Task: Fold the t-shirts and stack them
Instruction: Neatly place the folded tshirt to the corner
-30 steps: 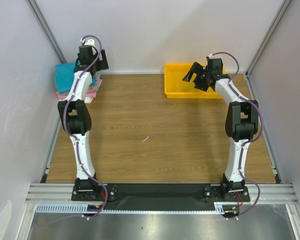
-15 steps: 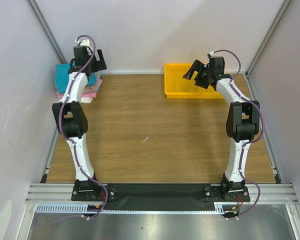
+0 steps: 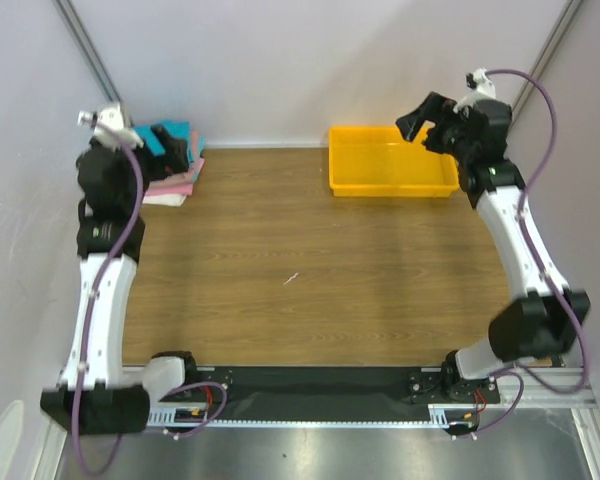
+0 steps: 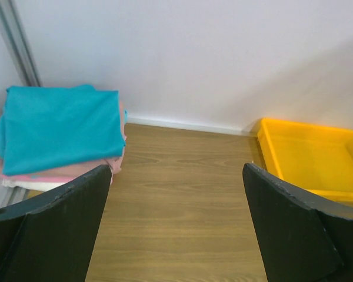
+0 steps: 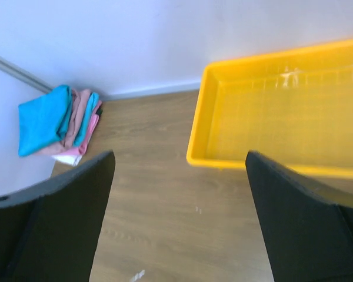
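1. The t-shirts (image 4: pixel 59 126) are lying folded in a stack at the far left corner of the desk (image 3: pixel 310 290). A teal one is on top, with pink layers under it and white at the bottom.
2. The left claw (image 4: pixel 176 170) is hanging in the air close to that stack, jaws spread wide and gripping nothing.
3. The right claw (image 5: pixel 179 155) is hovering above the far right of the desk, its jaws also standing wide and holding nothing.
4. A yellow tray (image 3: pixel 392 189) is sitting by the right claw at the far right edge, well apart from the stack.
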Action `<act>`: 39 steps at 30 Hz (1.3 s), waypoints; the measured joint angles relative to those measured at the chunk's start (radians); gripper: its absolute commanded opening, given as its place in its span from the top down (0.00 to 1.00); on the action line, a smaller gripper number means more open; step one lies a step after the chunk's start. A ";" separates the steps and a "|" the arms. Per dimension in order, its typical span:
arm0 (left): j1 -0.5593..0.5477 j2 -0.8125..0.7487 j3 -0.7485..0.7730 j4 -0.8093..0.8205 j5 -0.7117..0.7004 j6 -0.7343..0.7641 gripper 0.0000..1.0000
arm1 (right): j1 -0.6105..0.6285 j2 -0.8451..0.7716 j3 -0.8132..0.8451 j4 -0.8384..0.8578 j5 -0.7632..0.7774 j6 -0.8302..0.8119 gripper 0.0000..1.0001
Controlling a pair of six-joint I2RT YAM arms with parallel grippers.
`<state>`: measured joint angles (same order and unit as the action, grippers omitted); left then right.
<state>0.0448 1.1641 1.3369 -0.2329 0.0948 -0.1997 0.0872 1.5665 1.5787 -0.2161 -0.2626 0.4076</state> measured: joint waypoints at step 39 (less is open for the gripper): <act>0.000 -0.872 -0.913 -0.143 -0.180 -0.229 0.00 | 0.022 -0.970 -1.102 -0.102 0.509 0.221 0.00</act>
<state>0.0448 0.2916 0.4240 -0.3759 -0.0849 -0.4282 0.1093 0.5964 0.4767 -0.3180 0.2459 0.6285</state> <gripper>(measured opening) 0.996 0.995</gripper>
